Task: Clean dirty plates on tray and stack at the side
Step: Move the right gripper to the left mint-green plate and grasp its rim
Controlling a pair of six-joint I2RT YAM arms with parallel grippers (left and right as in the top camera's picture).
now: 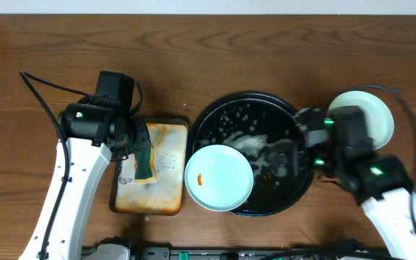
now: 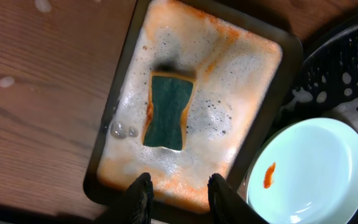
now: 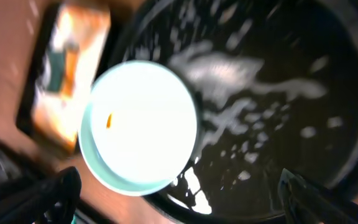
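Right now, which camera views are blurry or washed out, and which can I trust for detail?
Right wrist: motion-smeared all over, the mint-green plate blown out almost white, the foam on the black tray streaked. Left wrist: sharp, the sponge and the plate's orange smear crisp. Overhead: sharp and evenly lit.

Soft, even light, sharp from overhead; the right wrist view is motion-blurred, its mint plate [image 3: 138, 124] glaring white.

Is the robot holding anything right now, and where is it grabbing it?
Nothing is held. The left gripper is open above the sponge lying in the rusty tray. The right gripper is wide open above the mint plate.
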